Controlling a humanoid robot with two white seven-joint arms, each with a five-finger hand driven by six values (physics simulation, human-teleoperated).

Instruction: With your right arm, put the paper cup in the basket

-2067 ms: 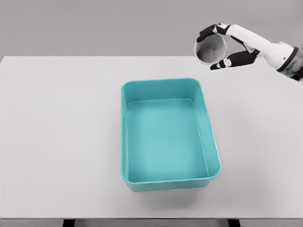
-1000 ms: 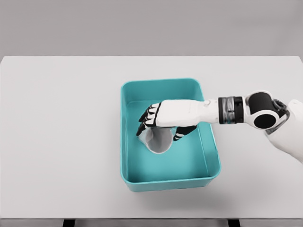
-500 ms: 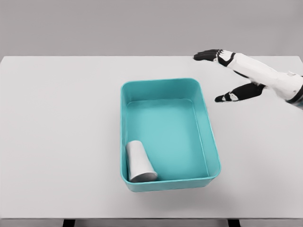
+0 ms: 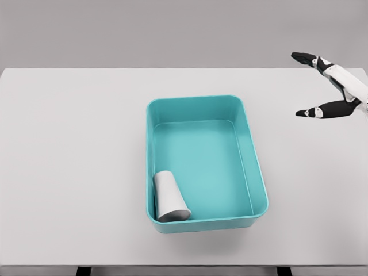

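Right robot hand retreated rightward, fingers spread; paper cup in basket.

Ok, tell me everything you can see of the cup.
The cup is plain white, paper by its look, and tapered. It lies on its side in the near-left corner of the teal basket, wide mouth toward the near wall, narrow base pointing away. It rests on the basket floor, close against the left wall. Nothing holds it: the right hand is far off, open.
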